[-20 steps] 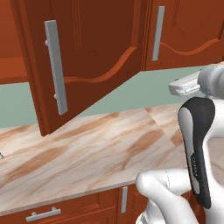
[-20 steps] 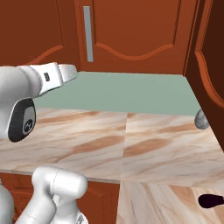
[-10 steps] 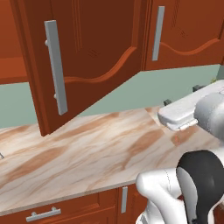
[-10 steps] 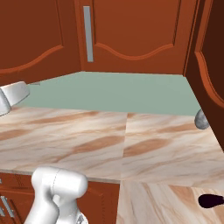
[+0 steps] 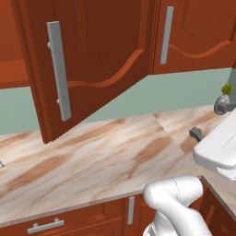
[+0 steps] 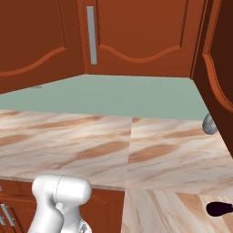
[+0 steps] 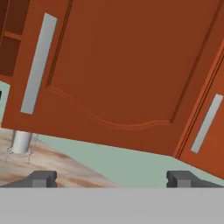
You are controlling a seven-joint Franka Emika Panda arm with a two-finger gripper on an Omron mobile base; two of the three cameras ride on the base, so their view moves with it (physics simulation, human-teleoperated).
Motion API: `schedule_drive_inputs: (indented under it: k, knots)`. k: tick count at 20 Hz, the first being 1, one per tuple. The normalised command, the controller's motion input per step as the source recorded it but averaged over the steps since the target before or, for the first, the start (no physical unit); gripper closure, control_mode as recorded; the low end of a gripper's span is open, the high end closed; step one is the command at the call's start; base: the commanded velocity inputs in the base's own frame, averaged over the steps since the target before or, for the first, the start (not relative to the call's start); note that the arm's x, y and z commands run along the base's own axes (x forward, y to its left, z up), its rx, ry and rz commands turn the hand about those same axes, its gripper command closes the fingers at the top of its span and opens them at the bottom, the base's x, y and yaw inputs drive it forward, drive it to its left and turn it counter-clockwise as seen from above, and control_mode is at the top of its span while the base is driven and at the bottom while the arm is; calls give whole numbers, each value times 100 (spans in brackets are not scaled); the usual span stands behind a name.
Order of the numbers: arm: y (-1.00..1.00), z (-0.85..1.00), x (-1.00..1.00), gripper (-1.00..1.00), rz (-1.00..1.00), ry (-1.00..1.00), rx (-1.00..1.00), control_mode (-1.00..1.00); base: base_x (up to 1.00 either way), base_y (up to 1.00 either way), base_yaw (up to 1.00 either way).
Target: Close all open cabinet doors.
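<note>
Hand view faces the tall reddish-brown wooden cabinet door (image 7: 127, 65), swung out over the marble counter (image 5: 101, 161), beside its shut neighbour (image 5: 198, 32). The gripper (image 7: 111, 179), fingers spread and empty, should probably press the panel near the grey bar handle (image 7: 38, 63). Shelf contents cannot be told.

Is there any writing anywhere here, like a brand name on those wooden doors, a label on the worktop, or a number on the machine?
None: no word, number or sign can be read in any view.
The open cabinet door and its grey bar handle are plain.
The closed door beside it is plain too.
The marble counter carries only veining.
The small dark thing at the counter's edge shows no marking.
</note>
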Motion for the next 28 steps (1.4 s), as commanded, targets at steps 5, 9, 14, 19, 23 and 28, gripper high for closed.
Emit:
schedule_drive_inputs:
  k: [5,9,14,19,23,28]
  knots:
    - [52,0,-7,-100,18,3,0,-100,0,0,0]
    - [63,0,51,-100,3,-1,1,-100,0,0,0]
    - [16,0,38,-100,-5,-11,0,-100,0,0,0]
    - [0,0,38,-100,-8,-8,0,-100,0,0,0]
    - [0,5,74,-100,-2,0,0,-100,0,0,0]
    - [1,6,84,-100,0,0,0,-100,0,0,0]
